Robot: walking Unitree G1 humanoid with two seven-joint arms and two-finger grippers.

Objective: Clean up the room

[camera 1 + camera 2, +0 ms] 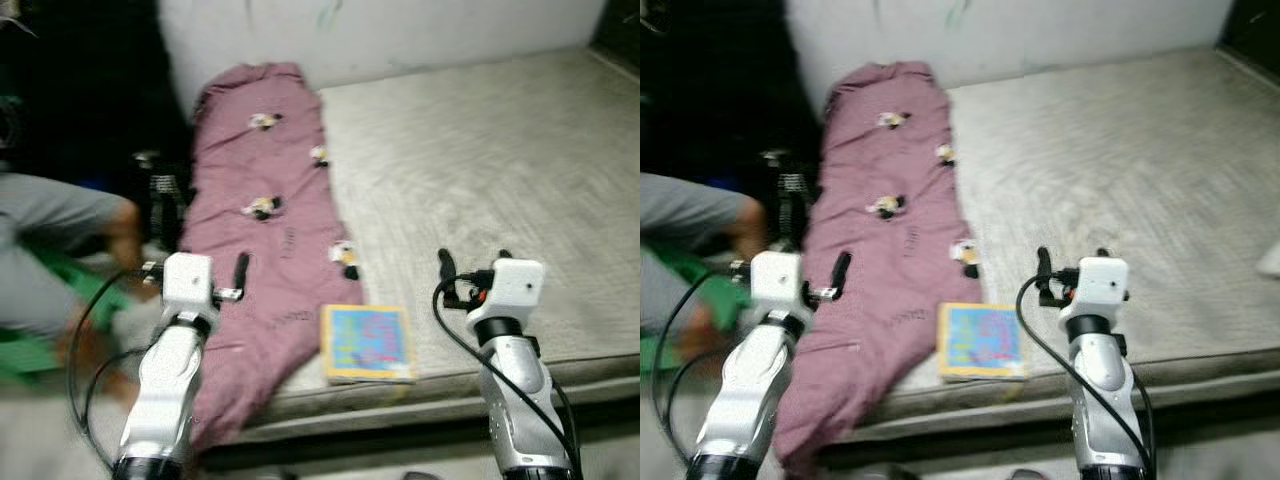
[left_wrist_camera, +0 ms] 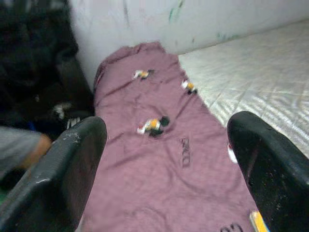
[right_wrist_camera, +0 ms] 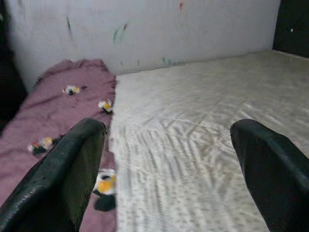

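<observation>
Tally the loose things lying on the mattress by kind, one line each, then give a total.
Purple blanket: 1
Picture book: 1
White item: 1
Total: 3
The blanket lies along the mattress's left side; the book sits at the blanket's right edge, near the mattress's front edge.

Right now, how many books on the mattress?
1. A colourful book lies at the mattress front edge, beside the purple blanket. Others could be hidden under it.

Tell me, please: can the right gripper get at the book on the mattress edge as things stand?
Probably yes. The right gripper is open and hovers over bare mattress, with the book lying flat just beside it toward the robot's left; nothing stands between them.
</observation>
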